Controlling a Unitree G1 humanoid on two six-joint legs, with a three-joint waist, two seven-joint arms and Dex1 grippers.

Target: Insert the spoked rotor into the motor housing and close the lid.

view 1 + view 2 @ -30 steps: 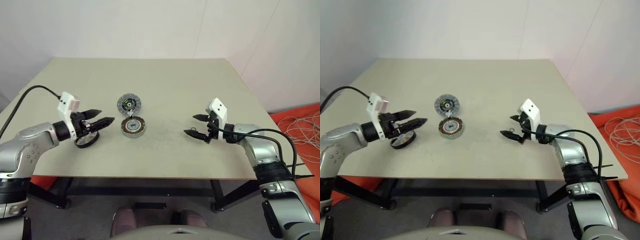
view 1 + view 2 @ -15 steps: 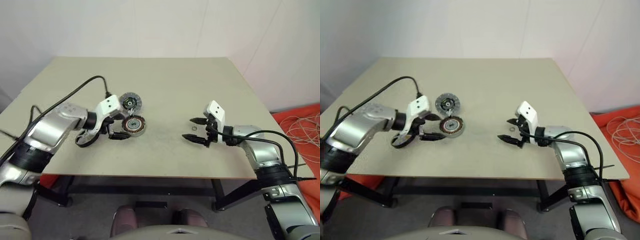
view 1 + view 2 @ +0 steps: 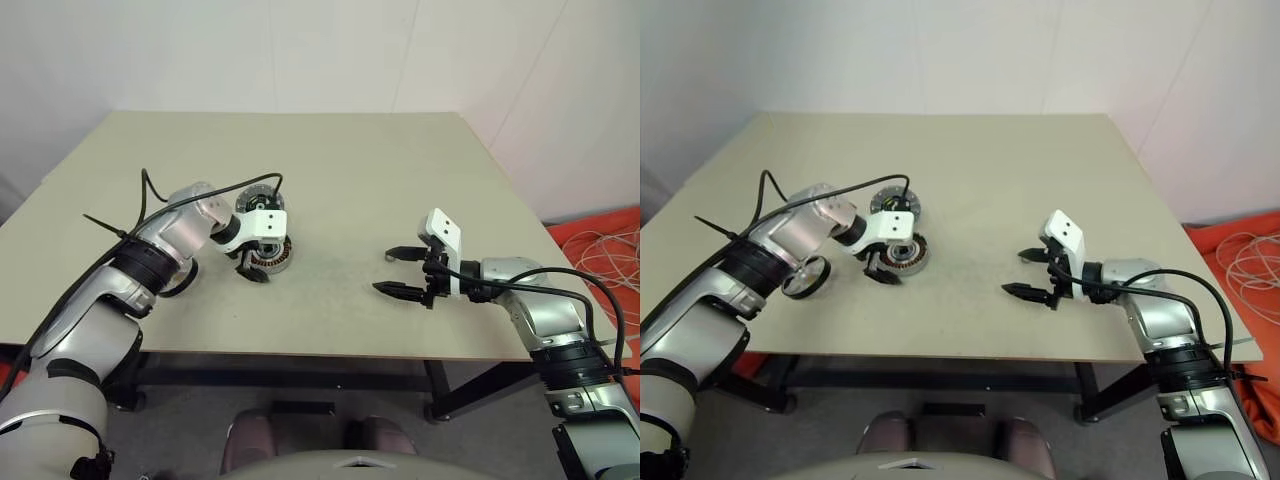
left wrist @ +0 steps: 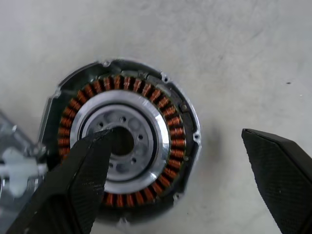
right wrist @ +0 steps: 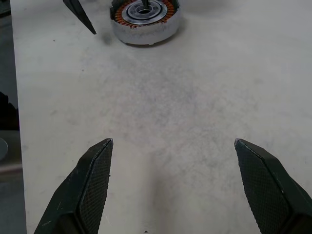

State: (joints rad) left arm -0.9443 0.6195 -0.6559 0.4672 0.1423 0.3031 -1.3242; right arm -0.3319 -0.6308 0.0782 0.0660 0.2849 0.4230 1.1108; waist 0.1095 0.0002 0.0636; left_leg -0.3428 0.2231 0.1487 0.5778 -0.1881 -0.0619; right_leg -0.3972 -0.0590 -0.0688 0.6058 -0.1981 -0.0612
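The motor housing (image 3: 271, 254), with copper windings and a silver hub, sits left of centre on the table (image 3: 350, 170). My left gripper (image 3: 254, 270) points down over the housing's near-left side, open and empty. In the left wrist view one finger (image 4: 83, 185) overlaps the housing (image 4: 124, 146) and the other stands off to its side. Just behind the housing lies the lid (image 3: 892, 204), partly hidden by the wrist. The spoked rotor (image 3: 805, 277) lies left of the housing, half under my left arm. My right gripper (image 3: 385, 271) hovers open and empty over bare table to the right.
Orange cloth and coiled pale cables (image 3: 600, 250) lie on the floor past the table's right edge. A black cable loops over my left arm near the lid. The table's near edge runs just below both grippers.
My left arm swung right from beside the rotor and tipped its gripper down over the housing. My right gripper drew back slightly toward the near edge. Both stayed open.
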